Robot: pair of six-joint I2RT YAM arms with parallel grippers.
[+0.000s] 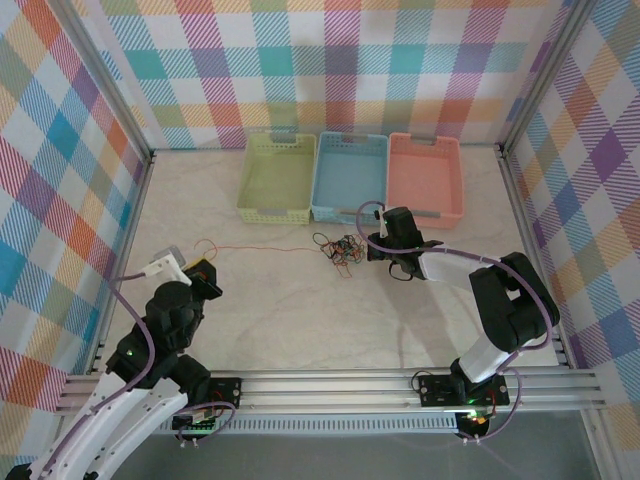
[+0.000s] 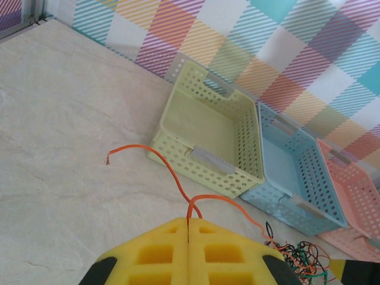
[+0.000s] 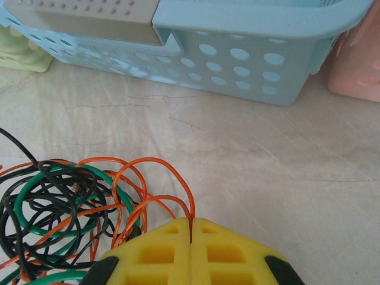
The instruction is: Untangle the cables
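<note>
Centrally on the table (image 1: 300, 320), just before the blue basket (image 1: 349, 212), the cables (image 1: 343, 249) lie bunched in a small orange, black and green knot, with one orange strand (image 1: 265, 248) running away to the left. The right gripper (image 3: 191, 231) is pressed closed on an orange loop (image 3: 172, 178) at the knot's edge. The left gripper (image 2: 188, 230) pinches the orange strand near the table's left side, with green (image 1: 277, 180) and pink (image 1: 426, 172) baskets flanking the blue one.

Glossy perforated plastic baskets (image 1: 349, 176) on a matt, stone-patterned table (image 1: 300, 310).
</note>
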